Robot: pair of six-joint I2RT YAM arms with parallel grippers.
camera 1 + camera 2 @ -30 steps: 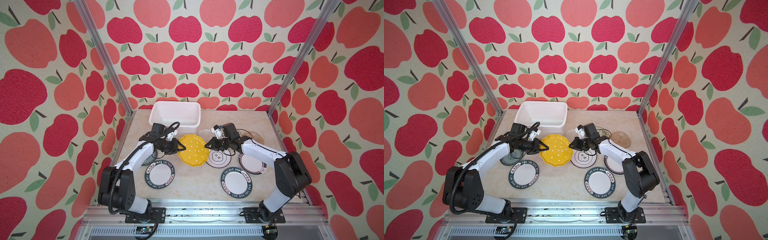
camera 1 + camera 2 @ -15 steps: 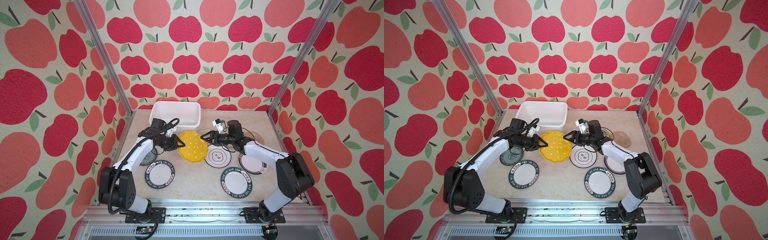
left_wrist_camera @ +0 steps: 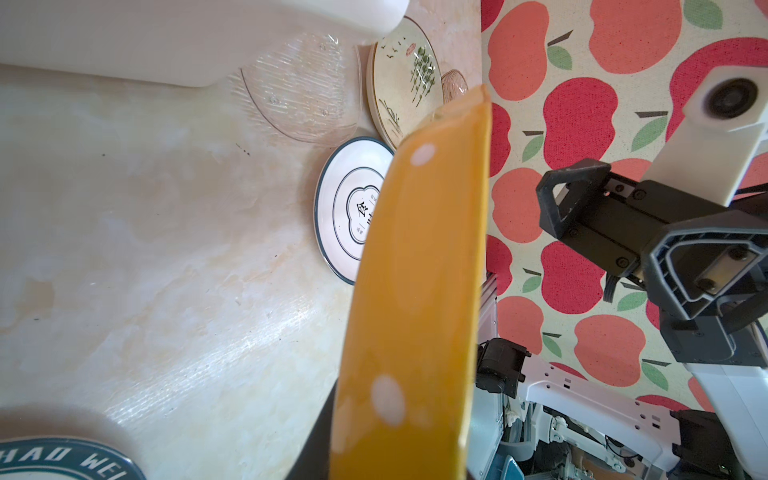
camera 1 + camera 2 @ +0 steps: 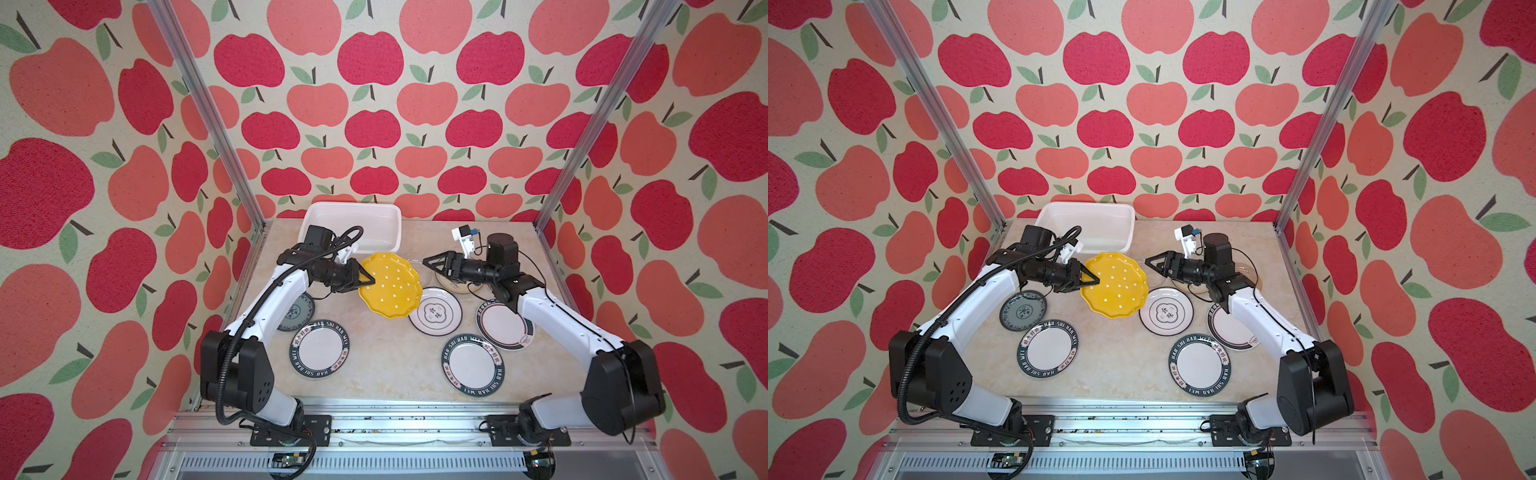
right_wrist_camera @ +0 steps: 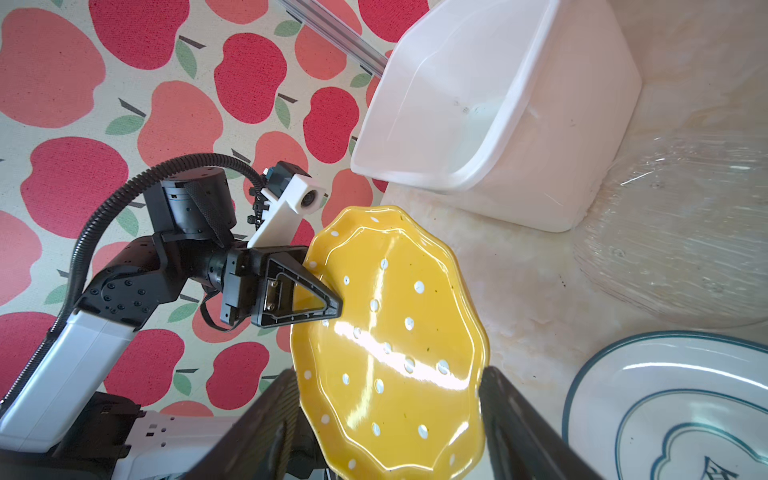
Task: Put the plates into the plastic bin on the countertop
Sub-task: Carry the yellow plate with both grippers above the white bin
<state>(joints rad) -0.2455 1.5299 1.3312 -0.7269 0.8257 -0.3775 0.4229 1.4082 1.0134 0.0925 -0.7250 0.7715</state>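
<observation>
My left gripper [image 4: 368, 281] is shut on the left rim of the yellow dotted scalloped plate [image 4: 390, 286], which hangs tilted above the countertop [image 4: 386, 365], just in front of the white plastic bin [image 4: 353, 212]. The right gripper [image 4: 428, 264] stands open a little to the right of the plate, with nothing between its fingers. The right wrist view shows the yellow plate [image 5: 390, 332] ahead of the open jaws and the bin [image 5: 457, 178] with nothing in it. In both top views several other plates lie flat on the countertop.
A white emblem plate [image 4: 435, 311] lies under the yellow one's right edge. Two green-lettered plates [image 4: 319, 351] [image 4: 473, 365] lie near the front. A blue-patterned plate [image 4: 295, 311] sits under the left arm. Clear glass [image 3: 299, 87] and leaf-painted [image 3: 405, 83] plates lie beside the bin.
The right gripper has opened, let go of the yellow plate's right rim and drawn back to the right. The left gripper has kept its hold and raised the plate slightly toward the bin.
</observation>
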